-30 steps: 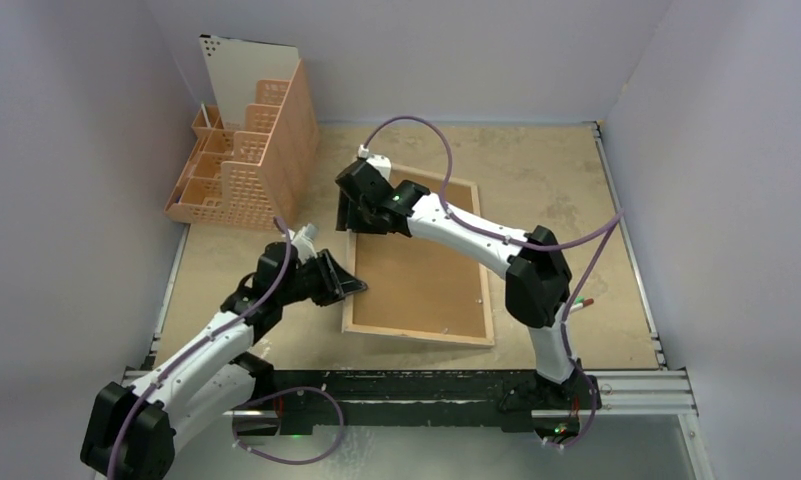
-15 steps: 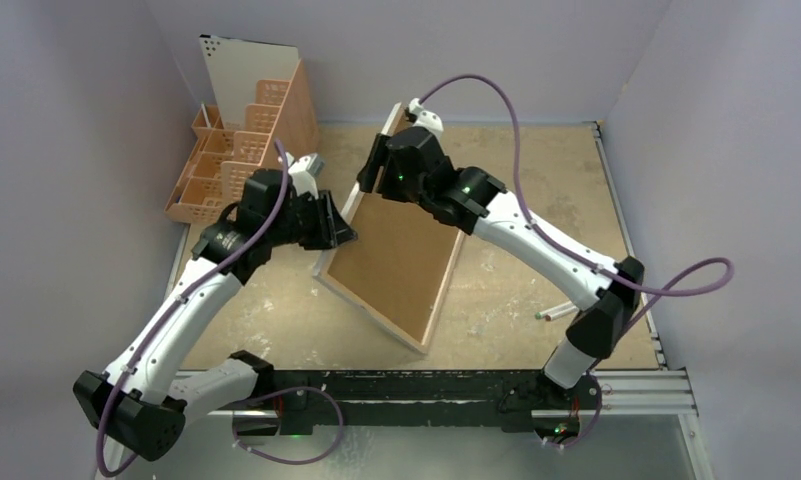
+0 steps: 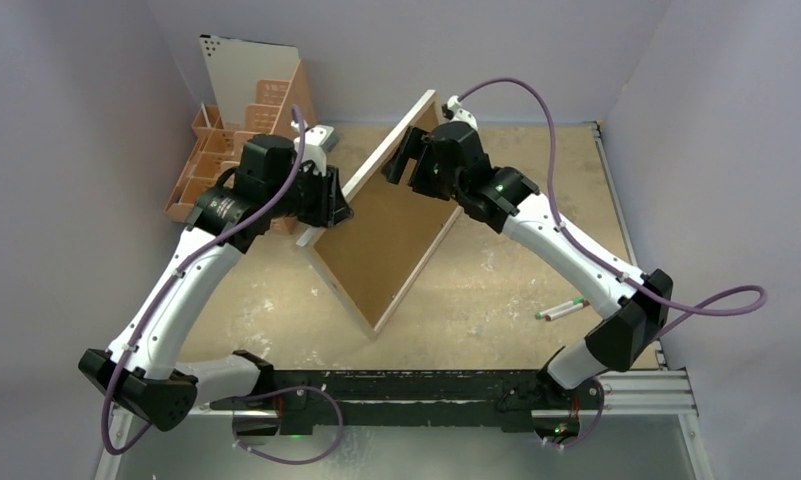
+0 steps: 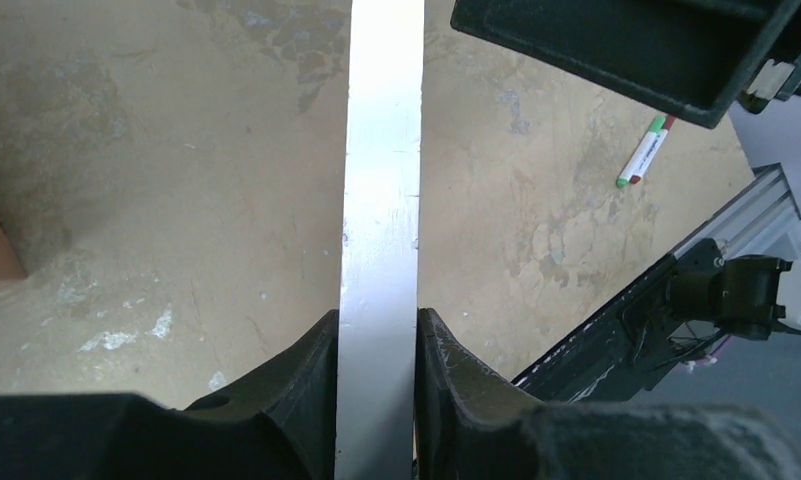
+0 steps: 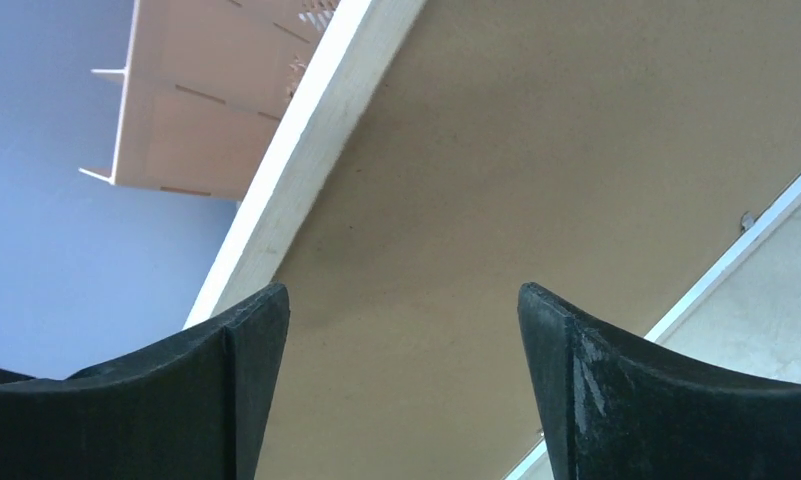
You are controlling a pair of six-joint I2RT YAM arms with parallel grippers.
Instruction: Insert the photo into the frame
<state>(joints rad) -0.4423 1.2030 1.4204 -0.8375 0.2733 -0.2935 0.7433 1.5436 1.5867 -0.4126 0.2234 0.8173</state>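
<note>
The frame [image 3: 386,235] stands tilted up off the table, its brown hardboard back and light wood rim facing the top camera. My left gripper [image 3: 328,208] is shut on its left edge. In the left wrist view the silver edge [image 4: 380,180] runs between my shut fingers [image 4: 376,335]. My right gripper [image 3: 408,160] is open at the upper part of the frame's back. In the right wrist view its spread fingertips [image 5: 401,300] face the brown backing [image 5: 496,180] and the wood rim [image 5: 306,130]. The photo's dark print is not in view.
An orange mesh organizer [image 3: 241,165] stands at the back left with a white sheet [image 3: 244,72] upright in it; it also shows in the right wrist view [image 5: 201,110]. Pens [image 3: 562,310] lie on the table at the right, both also in the left wrist view [image 4: 644,150]. Purple walls close in three sides.
The frame went from tilting slightly to standing steeply tilted and further back. Both arms rose and reached back with it, the left still shut on its edge.
</note>
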